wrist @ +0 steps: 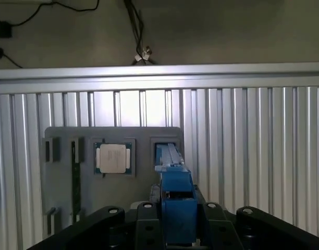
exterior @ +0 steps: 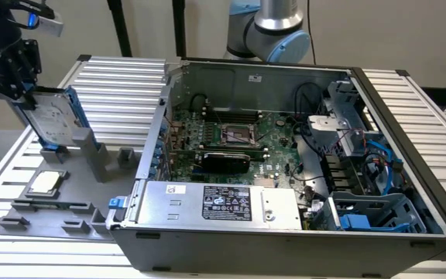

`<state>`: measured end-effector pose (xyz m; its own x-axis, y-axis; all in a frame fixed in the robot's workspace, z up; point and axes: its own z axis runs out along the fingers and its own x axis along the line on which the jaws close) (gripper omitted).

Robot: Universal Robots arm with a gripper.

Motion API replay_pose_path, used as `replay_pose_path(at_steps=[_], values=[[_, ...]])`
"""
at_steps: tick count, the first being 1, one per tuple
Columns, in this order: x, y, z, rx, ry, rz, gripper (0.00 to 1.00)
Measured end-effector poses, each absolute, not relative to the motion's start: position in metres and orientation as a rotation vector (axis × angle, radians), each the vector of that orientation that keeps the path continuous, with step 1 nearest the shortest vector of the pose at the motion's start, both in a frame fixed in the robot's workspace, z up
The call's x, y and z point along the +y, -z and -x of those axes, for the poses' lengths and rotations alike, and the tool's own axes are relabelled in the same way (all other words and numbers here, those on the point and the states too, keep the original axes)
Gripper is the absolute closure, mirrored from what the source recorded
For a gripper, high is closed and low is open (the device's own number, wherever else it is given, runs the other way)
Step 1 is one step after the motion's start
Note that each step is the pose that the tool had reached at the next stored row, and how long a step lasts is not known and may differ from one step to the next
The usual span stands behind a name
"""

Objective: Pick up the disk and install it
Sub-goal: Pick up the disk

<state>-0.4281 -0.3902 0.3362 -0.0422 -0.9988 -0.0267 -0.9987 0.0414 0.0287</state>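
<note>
While the black pincer (exterior: pixel 26 100) is clamped on the upper edge of the flat silver-grey disk (exterior: pixel 53 119) with bright blue plastic carrier rails, the disk stands tilted at the exterior view's left. Its lower end is at the upright slot of the grey plastic fixture plate (exterior: pixel 76 189); whether they touch cannot be told. A small silver square chip (exterior: pixel 45 181) lies on that plate. Beside the plate, on the ribbed aluminium bench (exterior: pixel 122 75), sits the open dark-grey metal computer case (exterior: pixel 285 250).
</note>
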Motion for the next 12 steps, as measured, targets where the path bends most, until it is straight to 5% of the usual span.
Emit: replay_pose_path(at_steps=[12], values=[[-0.39, -0.388, 0.42, -2.266, 0.062, -2.175, 1.0]])
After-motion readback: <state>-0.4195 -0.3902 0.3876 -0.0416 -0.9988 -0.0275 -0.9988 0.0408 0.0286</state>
